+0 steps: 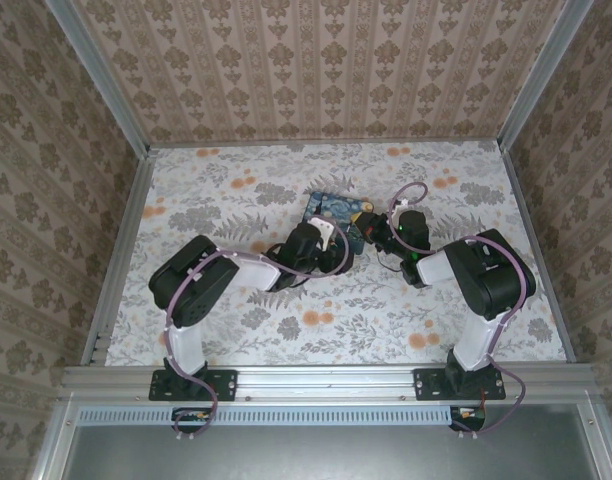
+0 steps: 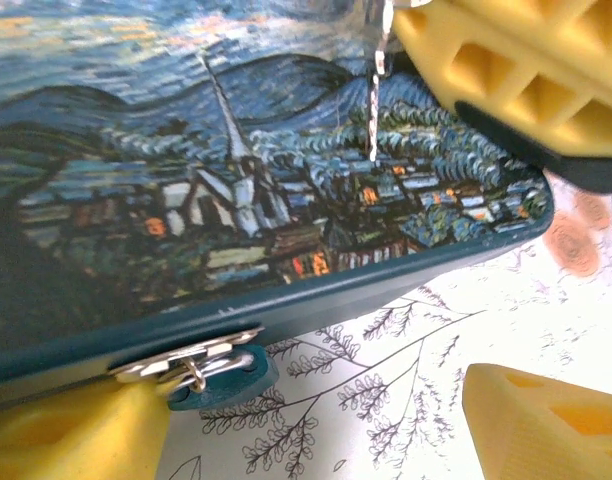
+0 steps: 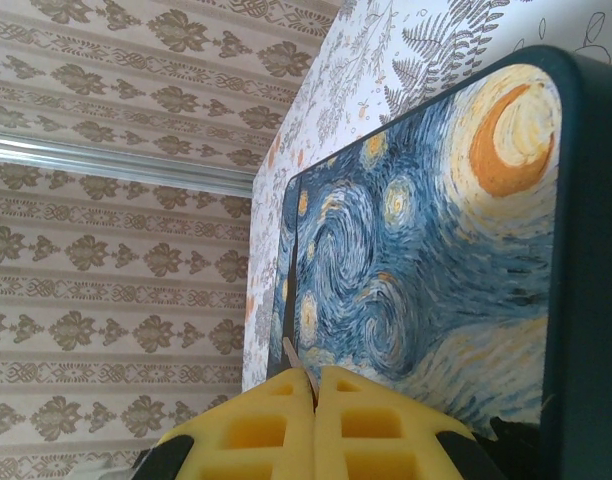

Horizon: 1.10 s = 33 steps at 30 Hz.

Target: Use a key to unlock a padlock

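Currently shut, the blue night-sky printed box bears a small bluish metal padlock. Left gripper fingers spread; right gripper pinches a silver key.

Bright, even light covers the pale floral-printed worktop; shadows are soft. Close yellow ribbed foam pads look blurred.

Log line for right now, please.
left end effector: open by padlock | right end effector: shut on key | padlock: on box hasp
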{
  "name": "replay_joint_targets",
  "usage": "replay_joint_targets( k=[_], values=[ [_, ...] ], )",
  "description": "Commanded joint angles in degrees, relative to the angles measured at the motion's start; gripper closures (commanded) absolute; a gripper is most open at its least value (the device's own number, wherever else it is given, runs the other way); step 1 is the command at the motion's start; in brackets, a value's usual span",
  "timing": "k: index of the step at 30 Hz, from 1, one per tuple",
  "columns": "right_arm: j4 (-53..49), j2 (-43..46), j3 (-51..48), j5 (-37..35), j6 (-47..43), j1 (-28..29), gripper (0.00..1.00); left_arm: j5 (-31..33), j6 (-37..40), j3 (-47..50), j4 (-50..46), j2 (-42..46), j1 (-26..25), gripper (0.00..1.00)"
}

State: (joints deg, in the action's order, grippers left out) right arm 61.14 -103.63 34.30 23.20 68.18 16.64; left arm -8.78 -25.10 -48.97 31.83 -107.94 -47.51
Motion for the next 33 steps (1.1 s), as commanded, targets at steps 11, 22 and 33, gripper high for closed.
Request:
replay_joint_targets(
  k=[11, 22, 33],
  values=[
    [1.26, -2.25, -0.64, 0.71, 0.37, -0.19, 1.00, -6.40, -6.50, 0.88, 7.58, -1.54, 1.90, 0.22],
    [1.50, -2.28, -0.60, 0.79, 0.60, -0.17, 1.00, -4.08, -3.79, -0.41, 3.52, -2.58, 1.49, 0.22],
    [1.78, -2.64, -0.82, 0.62, 0.55, -0.18, 1.00, -11.30, -14.07, 3.52, 17.26, -0.67, 2.65, 0.25]
  ],
)
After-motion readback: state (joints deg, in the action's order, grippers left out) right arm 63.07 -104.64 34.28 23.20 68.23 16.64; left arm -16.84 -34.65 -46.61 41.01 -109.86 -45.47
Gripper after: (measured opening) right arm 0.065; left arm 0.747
